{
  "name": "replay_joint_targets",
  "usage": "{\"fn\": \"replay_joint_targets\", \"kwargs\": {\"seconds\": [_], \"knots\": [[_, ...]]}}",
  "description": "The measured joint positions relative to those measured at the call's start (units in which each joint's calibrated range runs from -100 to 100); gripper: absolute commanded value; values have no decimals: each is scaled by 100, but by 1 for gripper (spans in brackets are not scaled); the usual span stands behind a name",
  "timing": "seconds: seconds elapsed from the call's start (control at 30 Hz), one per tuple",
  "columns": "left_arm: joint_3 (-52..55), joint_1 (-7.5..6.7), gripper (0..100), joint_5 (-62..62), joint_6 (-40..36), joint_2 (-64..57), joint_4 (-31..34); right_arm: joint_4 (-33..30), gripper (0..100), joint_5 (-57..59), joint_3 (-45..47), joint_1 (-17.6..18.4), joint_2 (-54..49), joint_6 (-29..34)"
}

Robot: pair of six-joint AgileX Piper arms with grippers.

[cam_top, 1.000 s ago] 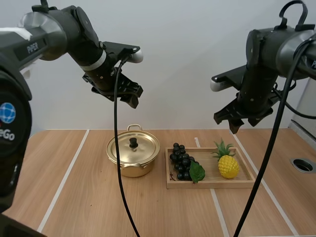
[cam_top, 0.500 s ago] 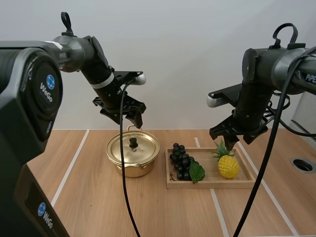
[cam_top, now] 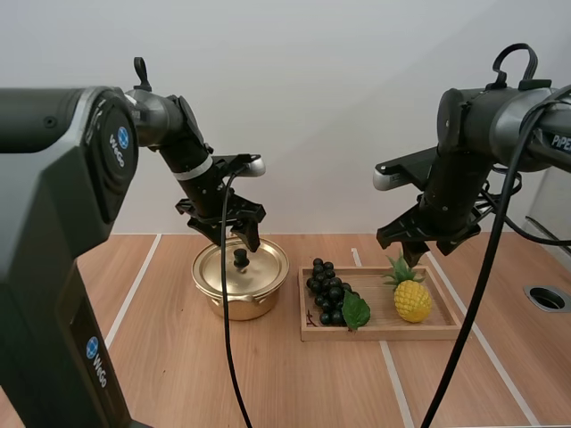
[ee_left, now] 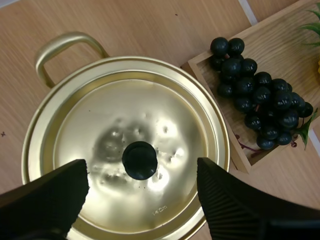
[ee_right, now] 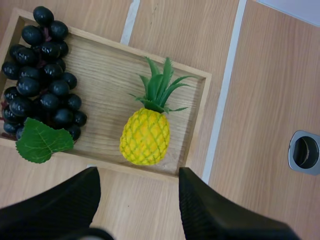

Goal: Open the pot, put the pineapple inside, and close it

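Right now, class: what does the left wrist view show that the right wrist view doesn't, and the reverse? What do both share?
Left wrist view, not the right: the gold pot, lid on, with the left gripper open over the black knob. Right wrist view, not the left: the whole pineapple lying in the wooden tray, the right gripper open over it, a round hole in the table. Both: the grapes, tray and table; the left wrist view catches just the pineapple's leaf tips.
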Motion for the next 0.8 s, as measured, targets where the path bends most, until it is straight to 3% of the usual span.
{"fn": "replay_joint_targets", "kwargs": {"seconds": [0.8], "knots": [[362,0,98,-36,122,123,-104,0,79,-339,205,0,238,0]]}}
